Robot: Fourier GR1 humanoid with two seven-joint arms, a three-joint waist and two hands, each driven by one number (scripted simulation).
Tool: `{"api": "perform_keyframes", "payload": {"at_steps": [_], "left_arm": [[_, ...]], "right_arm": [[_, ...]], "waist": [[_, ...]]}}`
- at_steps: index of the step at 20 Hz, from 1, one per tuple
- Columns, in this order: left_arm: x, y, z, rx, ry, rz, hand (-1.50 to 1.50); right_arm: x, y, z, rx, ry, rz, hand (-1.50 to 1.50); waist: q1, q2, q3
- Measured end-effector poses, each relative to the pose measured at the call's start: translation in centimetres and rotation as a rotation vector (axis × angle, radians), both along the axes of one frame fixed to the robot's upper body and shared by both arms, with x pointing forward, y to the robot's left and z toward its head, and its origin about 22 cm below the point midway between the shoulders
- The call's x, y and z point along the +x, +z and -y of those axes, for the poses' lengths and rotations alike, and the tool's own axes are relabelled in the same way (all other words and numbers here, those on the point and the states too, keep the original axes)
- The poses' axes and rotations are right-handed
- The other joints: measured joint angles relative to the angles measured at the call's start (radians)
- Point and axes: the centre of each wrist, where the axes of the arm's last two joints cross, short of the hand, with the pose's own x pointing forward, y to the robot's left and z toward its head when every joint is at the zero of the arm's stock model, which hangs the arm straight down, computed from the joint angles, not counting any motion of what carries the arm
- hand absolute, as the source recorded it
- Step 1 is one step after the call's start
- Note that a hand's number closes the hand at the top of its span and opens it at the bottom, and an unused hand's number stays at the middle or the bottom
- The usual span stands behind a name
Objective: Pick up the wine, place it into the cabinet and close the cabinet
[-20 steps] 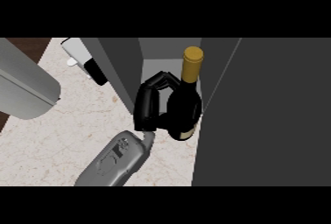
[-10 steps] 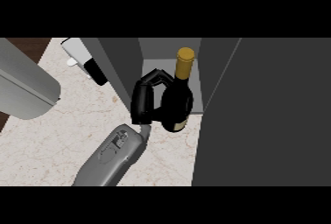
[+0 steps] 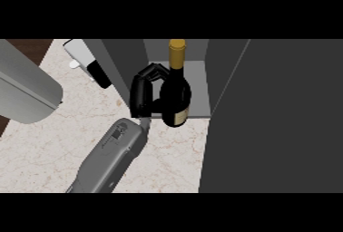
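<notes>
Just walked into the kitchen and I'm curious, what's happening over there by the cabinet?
The left robot hand is curled round a dark glass wine bottle with a gold-foil neck, holding it at the mouth of the open dark grey cabinet. The bottle's base is about at the shelf's front edge, beside the pale marble counter. The bottle is not yet released.

I see the pale marbled table (image 3: 47, 154) carrying the dark grey cabinet (image 3: 268, 113) and, at the back, a white object (image 3: 79, 49).
</notes>
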Motion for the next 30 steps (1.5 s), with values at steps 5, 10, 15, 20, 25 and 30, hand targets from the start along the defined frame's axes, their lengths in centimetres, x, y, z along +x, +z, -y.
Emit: {"api": "perform_keyframes", "payload": {"at_steps": [5,10,15,20,25,30], "left_arm": [[1.1,0.0,0.1,-0.011,-0.01,-0.028,1.5],[2.7,0.4,-0.1,-0.003,-0.004,-0.059,1.5],[4.0,0.2,-0.5,0.019,0.007,-0.07,1.5],[5.6,1.0,-0.7,0.045,0.033,-0.054,1.5],[6.7,1.1,-1.0,0.078,0.079,0.003,1.5],[7.2,1.0,-1.1,0.084,0.103,0.028,1.5]], "right_arm": [[0.2,0.0,0.3,0.0,-0.008,-0.001,-1.5],[0.0,-0.3,0.3,0.01,-0.001,-0.006,-1.5],[0.2,-0.1,0.4,0.006,-0.005,-0.002,-1.5],[0.0,-0.7,0.0,0.016,0.021,-0.004,-1.5],[-0.1,-0.8,0.2,0.009,0.023,-0.001,-1.5],[0.0,-0.9,0.1,0.01,0.032,0.0,-1.5]], "waist": [[-0.003,0.0,0.0],[-0.006,0.001,0.0],[-0.009,0.002,0.0],[-0.016,0.005,0.0],[-0.024,0.007,0.0],[-0.026,0.008,0.0]]}}
